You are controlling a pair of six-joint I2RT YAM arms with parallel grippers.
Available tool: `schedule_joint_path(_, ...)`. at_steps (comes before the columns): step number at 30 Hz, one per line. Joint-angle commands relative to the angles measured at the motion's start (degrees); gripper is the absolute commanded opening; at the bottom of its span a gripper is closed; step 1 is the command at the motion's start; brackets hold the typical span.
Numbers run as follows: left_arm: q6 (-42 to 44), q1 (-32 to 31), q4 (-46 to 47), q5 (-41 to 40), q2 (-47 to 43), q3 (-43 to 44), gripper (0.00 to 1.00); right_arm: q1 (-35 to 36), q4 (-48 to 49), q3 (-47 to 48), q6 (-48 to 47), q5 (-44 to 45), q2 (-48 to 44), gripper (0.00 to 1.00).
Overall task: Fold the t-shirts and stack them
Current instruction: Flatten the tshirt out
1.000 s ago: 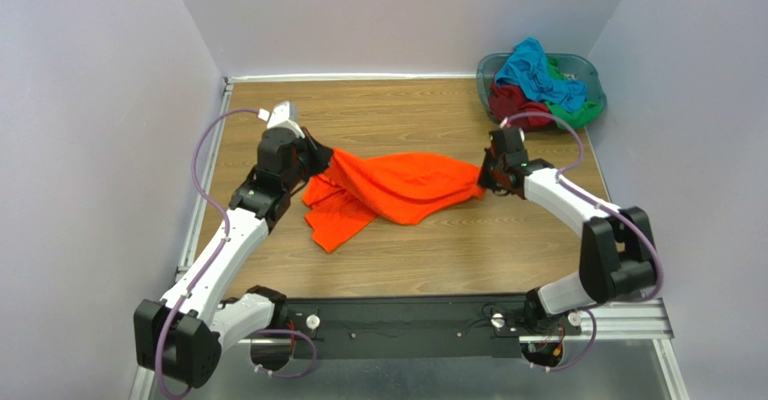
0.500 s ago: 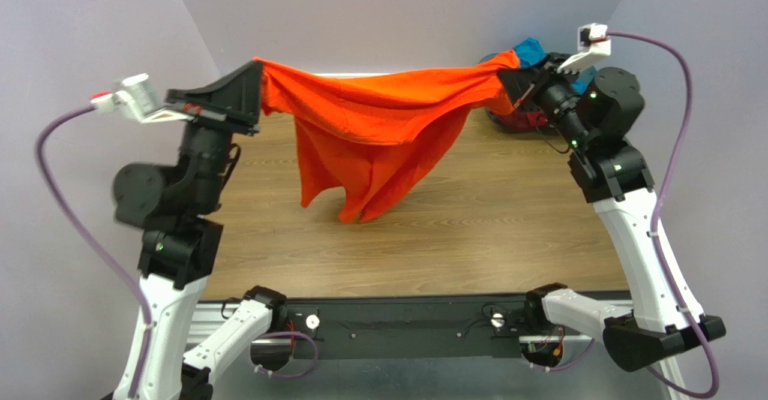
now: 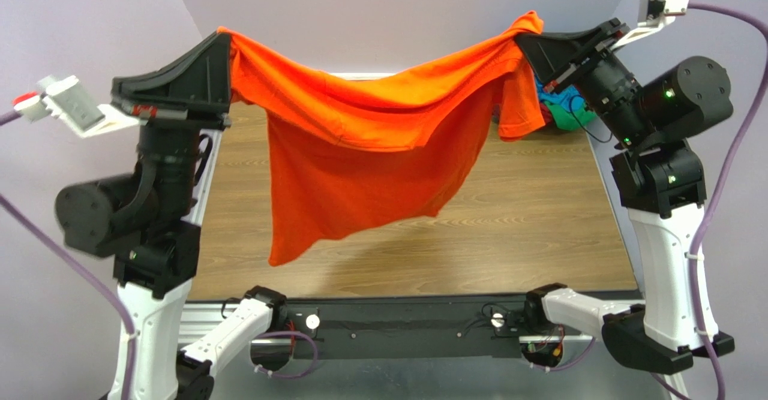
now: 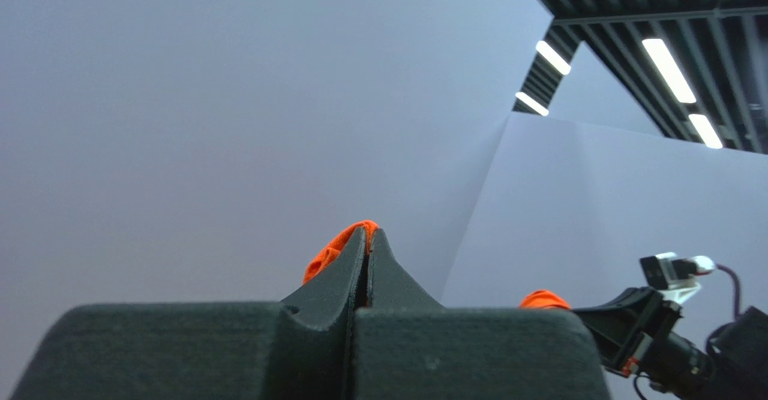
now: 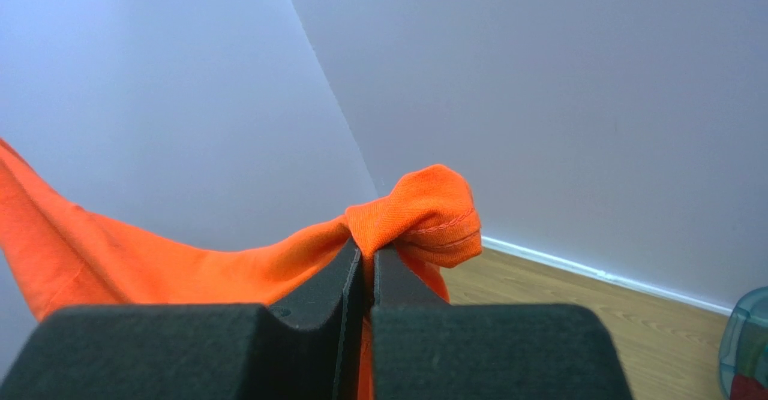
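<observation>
Hanging between the two raised grippers, the orange t-shirt (image 3: pixel 361 144) is held high above the wooden table (image 3: pixel 541 220), and none of its cloth is seen touching the boards. The left gripper (image 3: pixel 225 54) is clamped on one upper corner of the shirt. In the left wrist view its jaws are pressed together, with a small tuft of orange cloth pinched at the tips. The right gripper (image 3: pixel 527 40) is clenched on the opposite upper corner, and a folded knot of hem is bunched just past its closed jaws. Between the two grips the top edge sags in a shallow curve. The body of the shirt is draped below, with its lowest point hanging beneath the left gripper and slightly inward of it. A short sleeve is left dangling just under the right gripper. Behind and below that gripper, scraps of what appear to be the turquoise t-shirt (image 3: pixel 546 92) and the green t-shirt (image 3: pixel 566 117) are glimpsed, though most of each is hidden by the arm.
</observation>
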Motion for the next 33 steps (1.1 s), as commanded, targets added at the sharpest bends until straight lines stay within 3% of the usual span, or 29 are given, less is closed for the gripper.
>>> schedule_joint_path(1,1.98,-0.09,-0.44,-6.60,5.79,0.03,0.00,-0.03,-0.86,1.43,-2.40,1.86,6.45,0.11)
schedule_joint_path(5,2.94,1.66,-0.26,-9.70,15.98,3.71,0.00,-0.03,-0.86,5.38,-6.00,4.23,14.88,0.11)
schedule_joint_path(10,0.05,12.02,-0.27,2.66,27.76,12.58,0.00,-0.03,-1.03,18.17,-13.04,11.60,28.66,0.11)
schedule_joint_path(17,-1.79,16.60,-1.23,9.90,41.65,34.79,0.00,-0.03,-1.03,37.79,-17.79,15.40,41.26,0.11)
schedule_joint_path(20,-3.20,18.01,-1.85,13.76,44.91,41.40,0.00,-0.03,-1.03,38.79,-18.32,14.88,41.89,0.11)
schedule_joint_path(22,-3.38,18.37,-3.95,15.17,45.36,42.57,0.00,-0.03,-1.03,33.82,-18.49,14.44,39.44,0.11)
schedule_joint_path(26,-1.80,18.37,-3.52,13.25,37.55,27.06,0.00,-0.03,-0.95,17.21,-17.45,12.60,31.63,0.12)
schedule_joint_path(27,-2.06,18.45,-2.82,11.41,32.40,16.74,0.00,-0.03,-1.03,13.08,-15.87,11.98,27.78,0.14)
schedule_joint_path(29,-3.11,18.37,-0.37,9.47,23.36,4.57,0.00,-0.03,-0.77,-0.63,-15.16,8.31,23.36,0.18)
schedule_joint_path(32,-7.32,18.37,2.89,5.16,11.83,-24.30,0.00,-0.03,-0.86,-17.12,-12.70,4.26,16.68,0.19)
schedule_joint_path(33,-8.29,18.37,2.99,4.55,9.26,-29.19,0.00,-0.03,-0.86,-21.72,-11.91,3.98,14.84,0.19)
